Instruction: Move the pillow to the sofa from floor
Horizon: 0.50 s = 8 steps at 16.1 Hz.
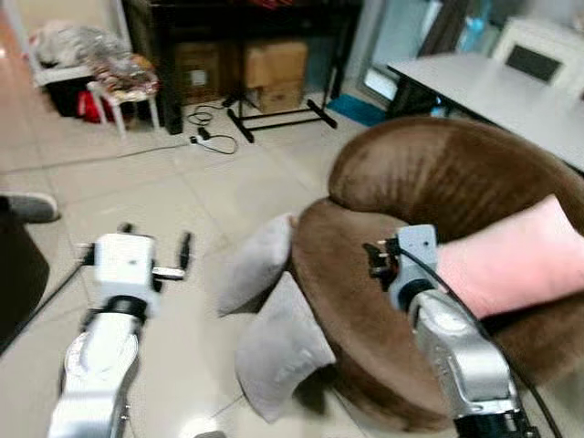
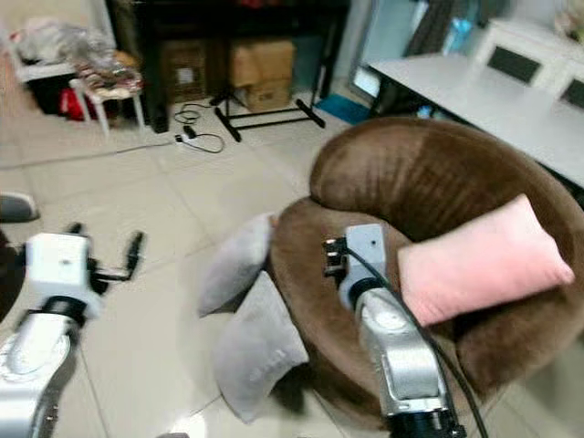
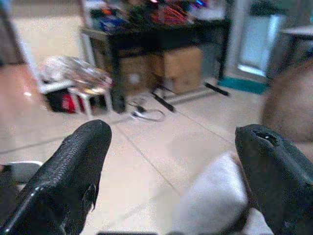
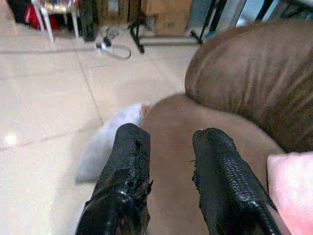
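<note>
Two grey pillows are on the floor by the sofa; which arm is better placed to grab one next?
Probably the left. The left gripper hangs over the floor beside the grey pillows, fingers open. The right gripper is over the sofa seat, near the pink pillow.

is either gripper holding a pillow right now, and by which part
Nothing is held. The left gripper is open above the floor; the right gripper is open over the round brown sofa, beside the pink pillow.

Bare tiled floor left open ahead of left gripper. Two grey pillows wedged against brown sofa; seat partly taken by pink pillow.
</note>
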Tool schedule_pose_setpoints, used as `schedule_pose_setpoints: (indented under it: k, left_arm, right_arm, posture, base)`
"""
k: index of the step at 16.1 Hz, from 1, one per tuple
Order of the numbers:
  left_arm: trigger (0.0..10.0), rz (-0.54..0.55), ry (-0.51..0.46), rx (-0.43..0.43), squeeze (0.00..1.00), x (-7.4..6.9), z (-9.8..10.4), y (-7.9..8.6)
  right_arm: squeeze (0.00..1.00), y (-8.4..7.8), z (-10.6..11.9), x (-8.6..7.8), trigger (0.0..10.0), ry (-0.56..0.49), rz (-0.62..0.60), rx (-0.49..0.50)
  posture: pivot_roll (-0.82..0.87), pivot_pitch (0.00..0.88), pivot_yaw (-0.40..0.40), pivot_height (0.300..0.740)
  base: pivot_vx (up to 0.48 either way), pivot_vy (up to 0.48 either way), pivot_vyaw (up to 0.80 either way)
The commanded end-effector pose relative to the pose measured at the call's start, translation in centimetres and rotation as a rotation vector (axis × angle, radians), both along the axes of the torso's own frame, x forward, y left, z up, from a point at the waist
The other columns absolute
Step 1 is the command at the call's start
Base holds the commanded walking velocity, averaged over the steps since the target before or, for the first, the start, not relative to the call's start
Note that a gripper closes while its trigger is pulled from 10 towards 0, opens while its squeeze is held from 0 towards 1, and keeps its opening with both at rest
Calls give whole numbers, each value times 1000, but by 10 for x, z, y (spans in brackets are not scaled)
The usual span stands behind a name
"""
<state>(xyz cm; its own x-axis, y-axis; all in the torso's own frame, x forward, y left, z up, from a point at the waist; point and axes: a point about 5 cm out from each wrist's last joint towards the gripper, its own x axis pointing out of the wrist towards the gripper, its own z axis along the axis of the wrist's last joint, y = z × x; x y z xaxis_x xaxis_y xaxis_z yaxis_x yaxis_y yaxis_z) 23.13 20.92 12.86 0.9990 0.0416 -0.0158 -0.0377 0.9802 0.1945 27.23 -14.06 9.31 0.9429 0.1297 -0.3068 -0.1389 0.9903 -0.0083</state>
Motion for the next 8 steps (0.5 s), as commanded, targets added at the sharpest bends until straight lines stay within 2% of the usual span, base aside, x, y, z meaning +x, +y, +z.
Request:
schedule_pose_setpoints:
  k: [1, 5, 8]
  left_arm:
    - [10000, -18, -5, 1, 0, 1, -2, -5]
    - [10000, -65, 11, 34, 0, -5, -10, -5]
    - [10000, -78, 6, 30, 0, -5, -10, -5]
  right_arm:
    - [0, -16, 2, -1, 10000, -28, -68, -38]
    - [0, -18, 4, -1, 10000, -56, -61, -44]
    - [0, -17, 7, -1, 10000, -68, -57, -37]
  posture:
    - [44, 0, -114, 740]
    - [40, 0, -102, 740]
    - [47, 0, -105, 740]
  base:
    - [244, 0, 0]
    - [358, 0, 0]
    - [422, 0, 800]
